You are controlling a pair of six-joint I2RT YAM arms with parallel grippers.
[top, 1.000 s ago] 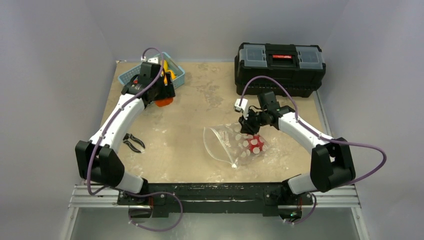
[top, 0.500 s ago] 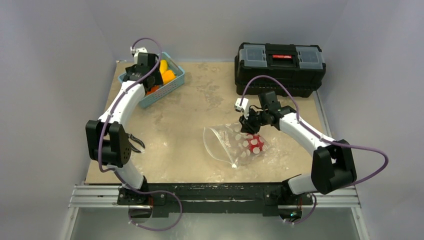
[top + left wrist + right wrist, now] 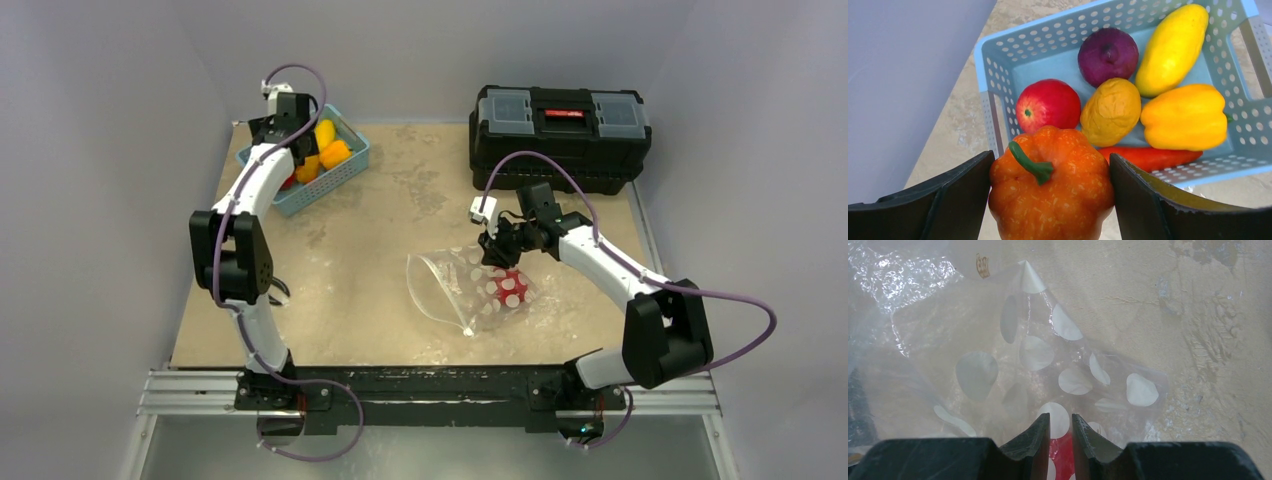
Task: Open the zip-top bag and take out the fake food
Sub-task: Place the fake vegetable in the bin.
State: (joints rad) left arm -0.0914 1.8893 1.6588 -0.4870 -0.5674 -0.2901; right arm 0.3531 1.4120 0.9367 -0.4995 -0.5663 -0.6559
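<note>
Soft, even light falls from above in the overhead view. The tan mottled tabletop (image 3: 380, 200) is bright, with only a faint shadow beside the white right arm (image 3: 600, 262), and detail is slightly soft. The left wrist view is vivid. Small highlights shine on the glossy orange plastic pumpkin (image 3: 1050, 200), while the left gripper (image 3: 1051, 156) shows dark, faintly blurred black fingers (image 3: 948, 200) at the near edge. In the right wrist view, white glare sparkles at far left on the crinkled clear polka-dot zip-top bag (image 3: 1048, 355). The right gripper (image 3: 1060, 416) is nearly featureless black.
</note>
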